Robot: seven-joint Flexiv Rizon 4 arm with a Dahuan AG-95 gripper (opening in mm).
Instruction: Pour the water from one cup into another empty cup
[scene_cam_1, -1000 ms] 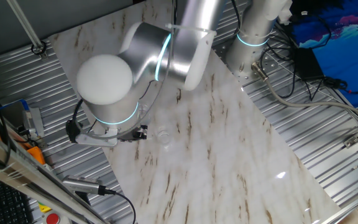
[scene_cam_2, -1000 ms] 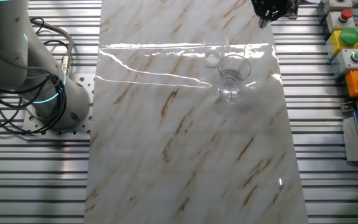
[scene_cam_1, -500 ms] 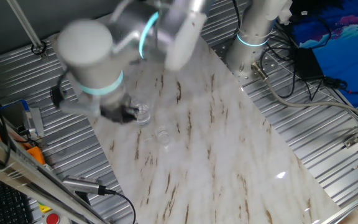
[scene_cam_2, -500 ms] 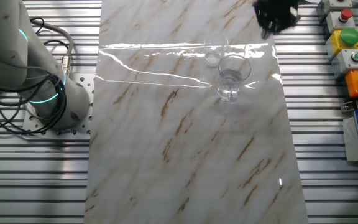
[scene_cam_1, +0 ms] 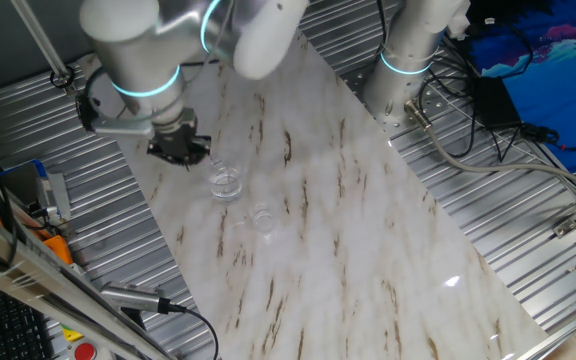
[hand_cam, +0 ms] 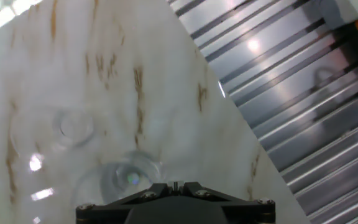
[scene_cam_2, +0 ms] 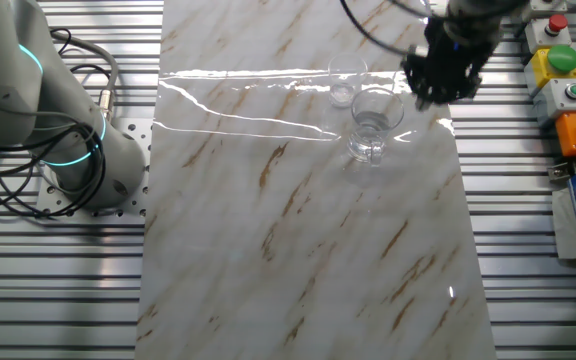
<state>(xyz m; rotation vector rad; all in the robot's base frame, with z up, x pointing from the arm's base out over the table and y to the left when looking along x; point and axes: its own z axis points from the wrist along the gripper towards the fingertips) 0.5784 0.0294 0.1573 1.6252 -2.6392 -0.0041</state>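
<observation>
Hand view looks down on the larger tumbler (hand_cam: 126, 177) and the smaller cup (hand_cam: 73, 127), both standing upright on the marbled surface (hand_cam: 104, 68). Nothing is poured or grasped yet, judging by that. The gripper (scene_cam_2: 446, 75) hovers just beside the tumbler; its jaws are shut.

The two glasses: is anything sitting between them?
No. In the one fixed view, only bare marble tabletop separates the big glass from the small glass.
</observation>
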